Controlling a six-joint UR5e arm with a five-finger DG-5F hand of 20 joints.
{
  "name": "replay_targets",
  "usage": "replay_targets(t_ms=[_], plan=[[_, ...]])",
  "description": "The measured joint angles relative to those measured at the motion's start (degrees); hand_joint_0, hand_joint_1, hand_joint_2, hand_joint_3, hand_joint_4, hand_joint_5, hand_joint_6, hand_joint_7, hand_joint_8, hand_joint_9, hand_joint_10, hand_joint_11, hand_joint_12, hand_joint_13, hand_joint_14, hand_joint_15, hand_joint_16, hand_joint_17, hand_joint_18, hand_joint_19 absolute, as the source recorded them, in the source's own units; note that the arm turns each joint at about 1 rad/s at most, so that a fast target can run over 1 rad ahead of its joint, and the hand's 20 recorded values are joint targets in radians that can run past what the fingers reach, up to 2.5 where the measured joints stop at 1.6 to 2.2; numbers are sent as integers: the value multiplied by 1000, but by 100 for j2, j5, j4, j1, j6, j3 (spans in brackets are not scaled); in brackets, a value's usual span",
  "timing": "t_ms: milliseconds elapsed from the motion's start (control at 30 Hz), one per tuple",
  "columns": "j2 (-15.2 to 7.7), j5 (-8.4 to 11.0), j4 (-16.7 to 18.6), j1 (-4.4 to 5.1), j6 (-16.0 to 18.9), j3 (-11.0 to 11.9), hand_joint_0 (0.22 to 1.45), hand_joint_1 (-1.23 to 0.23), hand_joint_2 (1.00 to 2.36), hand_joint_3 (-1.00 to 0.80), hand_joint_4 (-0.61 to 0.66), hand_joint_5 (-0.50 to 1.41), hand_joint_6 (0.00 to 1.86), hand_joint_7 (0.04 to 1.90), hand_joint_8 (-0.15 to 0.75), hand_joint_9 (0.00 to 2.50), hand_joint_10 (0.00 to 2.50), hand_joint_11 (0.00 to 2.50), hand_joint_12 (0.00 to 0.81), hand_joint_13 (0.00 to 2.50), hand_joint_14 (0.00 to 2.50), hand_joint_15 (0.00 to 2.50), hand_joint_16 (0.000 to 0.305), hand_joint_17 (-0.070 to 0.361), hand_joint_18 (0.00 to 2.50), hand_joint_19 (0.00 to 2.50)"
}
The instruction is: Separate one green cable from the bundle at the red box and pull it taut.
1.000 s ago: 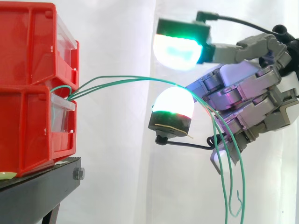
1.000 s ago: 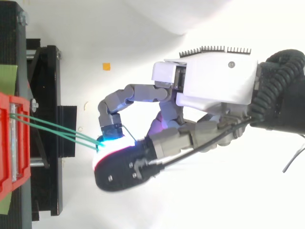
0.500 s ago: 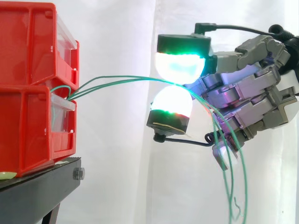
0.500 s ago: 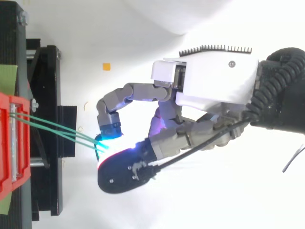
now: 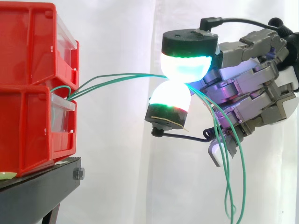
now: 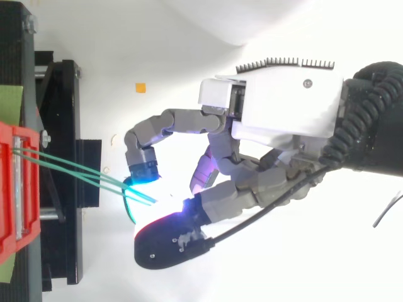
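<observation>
What matters here is the line of the green cables. They leave the front edge of the lower red box, which sits at the right edge of the black stand. From there they run almost level to the right, straight into the hand, and their long axis points from box to fingertips. Past the fingers the loose ends fall steeply down in front of the hand.

The hand comes in from the right with its curled fingers reaching toward the box. Two glowing pads are pressed together, one above the other, and the cables enter at their contact, so we read this as a pinch. Several strands sit in it. The remaining fingers are folded back toward the palm.

In the top view the strands fan slightly from the box edge and converge at the fingertips. The span bows upward a little from the box, so we judge the pull away from the box is not yet finished.
</observation>
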Motion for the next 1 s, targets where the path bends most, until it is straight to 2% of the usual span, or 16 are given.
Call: replay_targets(t_ms=[33,133,200,267,333,367,567,733,1000], plan=[[0,0,0,-1,0,0,472,-680,1000,-489,115,106,648,1135,208,2269,1939,1526,295,1413,2500,937,71,159,1000,335],[0,0,0,-3,0,2,415,-447,1000,-500,123,117,622,1180,214,2332,1837,1532,307,1472,2500,909,80,180,1070,160],[0,0,0,-4,0,3,419,-348,1000,-500,114,119,620,1174,203,2335,1849,1523,307,1478,2500,898,80,180,1068,168],[0,0,0,-5,0,2,460,-214,1000,-500,103,117,623,1150,182,2308,1947,1469,285,1442,2500,911,71,160,1021,234],[0,0,0,-5,0,3,507,-194,1000,-500,92,118,614,1160,164,2268,2053,1416,269,1404,2500,916,64,143,974,358],[0,0,-1,-5,0,2,585,-262,1000,-500,64,117,612,1143,135,2232,2127,1417,245,1363,2500,940,54,122,943,503],[0,0,-3,-5,0,3,749,-618,1002,-482,53,138,537,1311,94,2291,1988,1425,228,1390,2500,951,52,117,985,510],[0,0,-1,-5,0,3,777,-674,1010,-406,47,144,519,1362,93,2307,1936,1453,222,1393,2500,926,52,118,934,435],[-1,46,14,-2,-4,17,757,-702,1016,-287,13,145,515,1376,102,2328,1870,1490,233,1401,2500,934,53,120,952,434]])
